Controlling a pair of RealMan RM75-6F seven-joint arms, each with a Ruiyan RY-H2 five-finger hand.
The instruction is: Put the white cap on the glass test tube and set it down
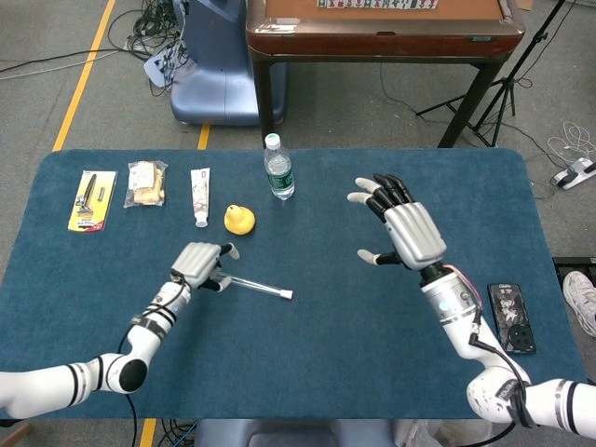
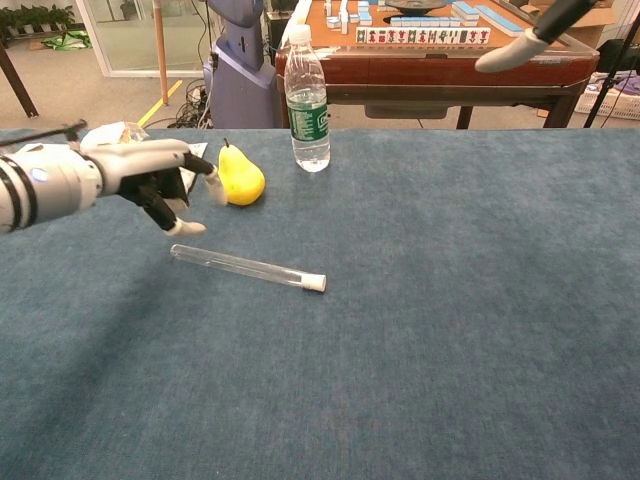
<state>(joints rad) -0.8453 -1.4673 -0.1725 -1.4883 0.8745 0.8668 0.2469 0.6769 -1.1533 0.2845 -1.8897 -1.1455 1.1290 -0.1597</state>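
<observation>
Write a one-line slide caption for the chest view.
Capped glass test tube lies on the blue table; the left hand hovers open just above its closed end.
</observation>
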